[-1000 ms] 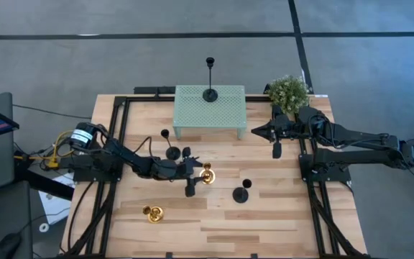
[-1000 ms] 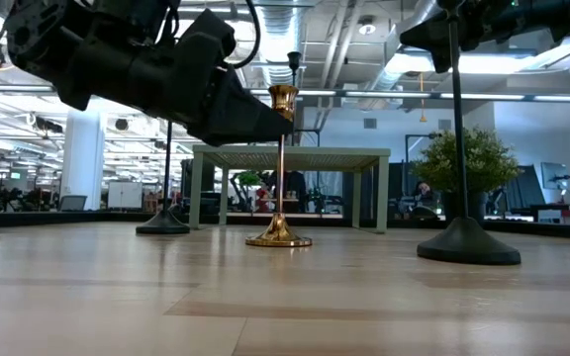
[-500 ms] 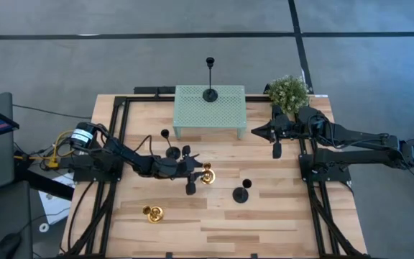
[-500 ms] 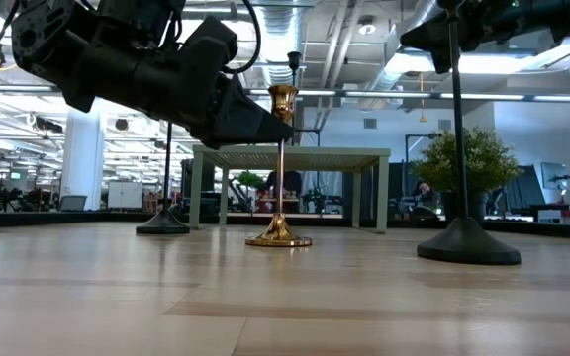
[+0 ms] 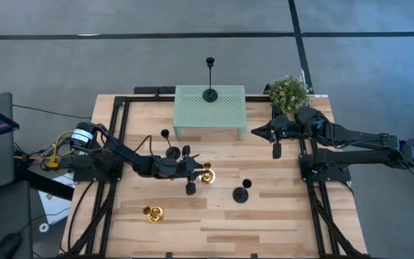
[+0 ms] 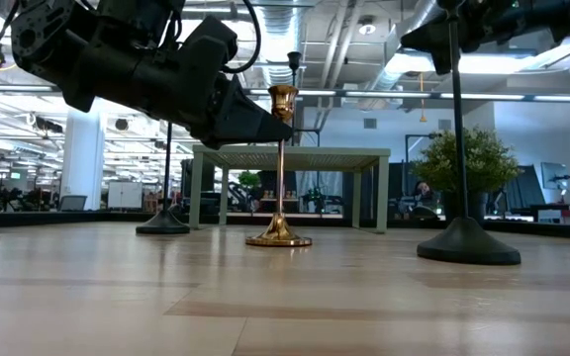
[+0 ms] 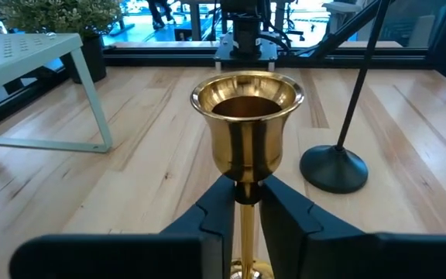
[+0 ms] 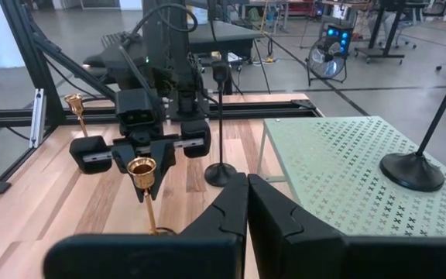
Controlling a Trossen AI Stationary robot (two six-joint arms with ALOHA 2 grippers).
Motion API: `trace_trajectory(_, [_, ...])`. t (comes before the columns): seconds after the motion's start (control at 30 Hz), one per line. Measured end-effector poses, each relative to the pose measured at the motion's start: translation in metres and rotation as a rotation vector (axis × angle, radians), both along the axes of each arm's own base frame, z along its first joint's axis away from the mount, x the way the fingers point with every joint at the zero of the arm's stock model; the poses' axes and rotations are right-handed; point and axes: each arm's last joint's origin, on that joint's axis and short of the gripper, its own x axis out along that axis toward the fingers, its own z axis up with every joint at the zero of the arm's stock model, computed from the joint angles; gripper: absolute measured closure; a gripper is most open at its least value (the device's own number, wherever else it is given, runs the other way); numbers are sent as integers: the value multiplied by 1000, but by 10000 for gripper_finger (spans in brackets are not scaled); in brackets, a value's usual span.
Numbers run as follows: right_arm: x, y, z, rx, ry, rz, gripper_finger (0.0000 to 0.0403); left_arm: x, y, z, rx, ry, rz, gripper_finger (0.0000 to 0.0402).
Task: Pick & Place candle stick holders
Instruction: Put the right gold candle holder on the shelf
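Note:
A gold candle stick holder (image 5: 207, 173) stands upright on its round base near the table's middle, and my left gripper (image 5: 200, 173) is shut on it. A second gold holder (image 5: 152, 212) is at the near left. One black holder (image 5: 210, 93) stands on the mint perforated stand (image 5: 228, 111). Another black holder (image 5: 172, 152) stands left of my left gripper, and a third (image 5: 241, 194) stands to the right. My right gripper (image 5: 256, 132) is shut and empty, above the table right of the stand. My left gripper pinches the gold holder's thin stem (image 7: 246, 194) just below its cup (image 7: 245, 116), one finger on each side. The fingers (image 7: 285, 213) come level from the table's left and lie across the stem. The holder stands upright with its base (image 6: 278, 238) on the table.
A small green bushy plant (image 5: 287, 92) stands at the far right corner by my right arm. The stand's legs (image 7: 91, 101) rise behind the gold holder. Bare wood lies along the near edge (image 5: 264, 230). Black frame rails (image 5: 117, 144) run along both sides.
My left gripper has shifted slightly at the gold holder's stem. The holder stays upright in the same place.

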Motion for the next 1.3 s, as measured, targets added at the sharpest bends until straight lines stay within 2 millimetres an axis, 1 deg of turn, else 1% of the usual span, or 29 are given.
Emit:
trace_trajectory(0.17, [0,0,-1,2,8,0,402,0,0,0,0,-1,0,365])
trace_trajectory(0.3, [0,0,-1,2,8,0,402,0,0,0,0,-1,-2,365])
trace_trajectory(0.47, [0,0,-1,2,8,0,402,0,-2,1,-6,-3,-72,365])
trace_trajectory(0.6, [0,0,-1,3,8,-1,402,-3,-3,8,-29,-24,-91,365])
trace_trajectory(0.8, [0,0,-1,3,8,-1,402,-17,-7,39,-64,-117,-154,365])
trace_trajectory(0.93, [0,0,-1,3,8,-1,402,-28,-6,60,-56,-107,-150,365])
trace_trajectory(1.03, [0,0,-1,3,10,-1,402,-36,-4,81,-51,-98,-137,365])
trace_trajectory(1.17, [-1,0,-3,8,27,-1,402,-45,-1,113,9,-82,-117,365])
trace_trajectory(1.3, [-1,0,-4,12,42,-1,402,-54,7,143,125,-42,-37,365])
